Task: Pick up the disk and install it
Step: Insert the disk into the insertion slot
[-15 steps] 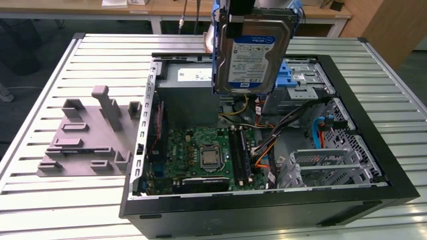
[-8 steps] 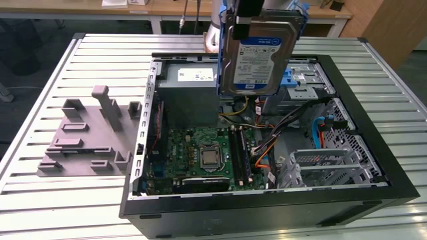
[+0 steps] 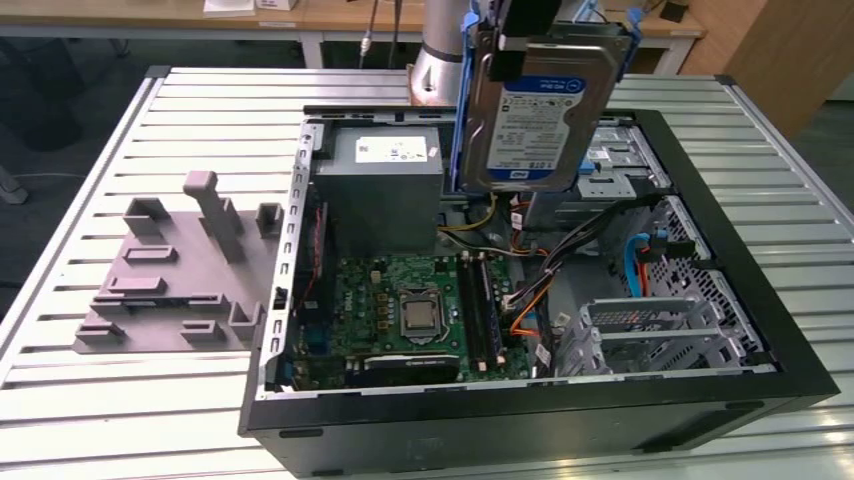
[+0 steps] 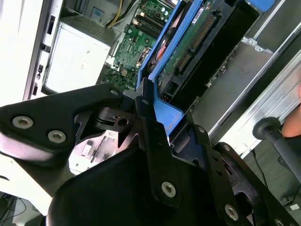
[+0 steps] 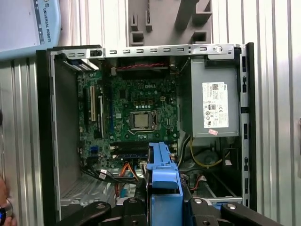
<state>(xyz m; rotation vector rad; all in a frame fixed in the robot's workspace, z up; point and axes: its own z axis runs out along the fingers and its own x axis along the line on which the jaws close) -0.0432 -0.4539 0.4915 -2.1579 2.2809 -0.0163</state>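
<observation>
slatted grey metal table [image 3: 200,110] carries an open black computer case [image 3: 534,435]. above it we see the black pincer [image 4: 167,120] clamped tight on the blue-framed, flat silver rectangular disk [image 3: 541,110], which hangs upright, with its white-and-blue label showing, near the grey metal power supply box [image 3: 380,190].

Ribbed silver metal worktable [image 3: 147,410] under even, bright light, light wooden desks [image 3: 334,14] on white legs along the back, wooden cabinet side [image 3: 781,55] at the exterior view's right, dark floor [image 3: 47,190] at its left.
</observation>
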